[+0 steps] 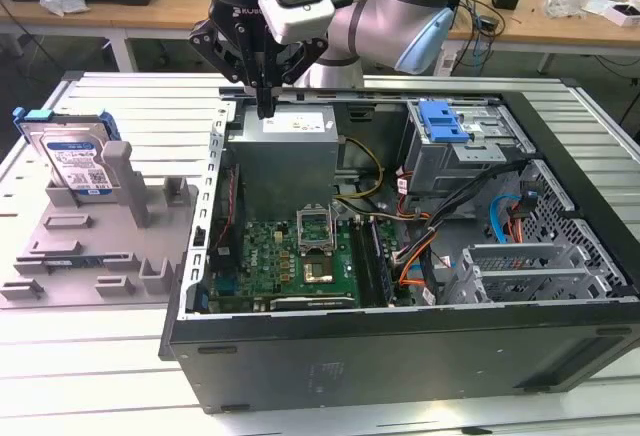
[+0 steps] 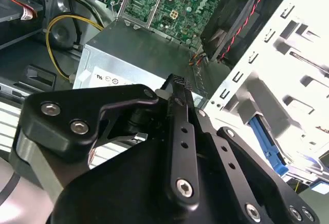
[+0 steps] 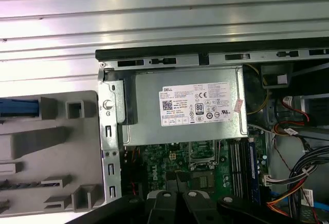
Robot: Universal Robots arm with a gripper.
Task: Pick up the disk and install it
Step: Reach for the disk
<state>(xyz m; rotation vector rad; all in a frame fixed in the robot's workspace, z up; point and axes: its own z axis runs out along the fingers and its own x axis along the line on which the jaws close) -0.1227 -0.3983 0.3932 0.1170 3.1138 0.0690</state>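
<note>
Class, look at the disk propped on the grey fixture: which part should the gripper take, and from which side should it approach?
Probably the upper end of the disk, pinched across its thickness, coming from above. It stands tilted in the grey fixture with that end free, while the grey post crowds its lower face.

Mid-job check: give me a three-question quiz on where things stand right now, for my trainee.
1. Fill in: the disk leans in the grey stand on the exterior view's ____ of the computer case.
2. True or false: the gripper holds the disk.
3. The gripper hangs above: A the power supply, B the disk, C the grey stand.
Key: 1 left; 2 false; 3 A.
</note>
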